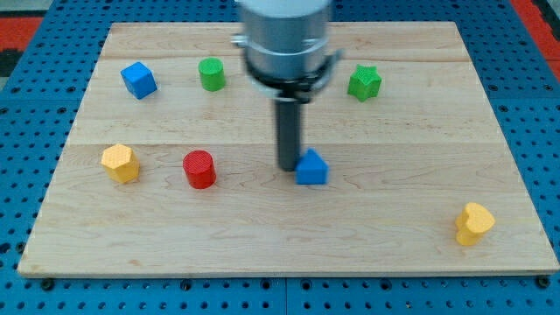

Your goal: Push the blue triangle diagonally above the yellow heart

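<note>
The blue triangle [311, 167] lies near the middle of the wooden board [289, 245]. The yellow heart [473, 222] sits far off at the view's lower right, near the board's corner. My tip [289, 167] stands right at the blue triangle's left side, touching or nearly touching it. The rod comes down from the grey arm body [286, 39] at the view's top centre.
A red cylinder [199, 169] lies left of the tip and a yellow hexagon block [120, 163] further left. A blue cube [138, 80] and a green cylinder [211, 74] are at the upper left, a green star [364, 82] at the upper right.
</note>
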Controlling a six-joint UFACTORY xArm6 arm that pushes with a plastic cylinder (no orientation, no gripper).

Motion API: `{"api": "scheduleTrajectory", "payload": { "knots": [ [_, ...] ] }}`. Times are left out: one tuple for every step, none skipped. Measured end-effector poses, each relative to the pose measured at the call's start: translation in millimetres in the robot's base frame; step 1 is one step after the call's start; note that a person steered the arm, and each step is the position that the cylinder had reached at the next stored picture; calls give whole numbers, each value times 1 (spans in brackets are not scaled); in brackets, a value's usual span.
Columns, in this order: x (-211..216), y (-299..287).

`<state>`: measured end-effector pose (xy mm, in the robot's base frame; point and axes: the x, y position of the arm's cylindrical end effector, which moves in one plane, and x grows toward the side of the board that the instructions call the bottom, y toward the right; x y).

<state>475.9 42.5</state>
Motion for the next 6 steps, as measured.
{"api": "scheduleTrajectory", "payload": {
  "knots": [
    [-2, 78],
    [-3, 60],
    [1, 19],
    [32, 16],
    [41, 65],
    [23, 97]
  ]
}}
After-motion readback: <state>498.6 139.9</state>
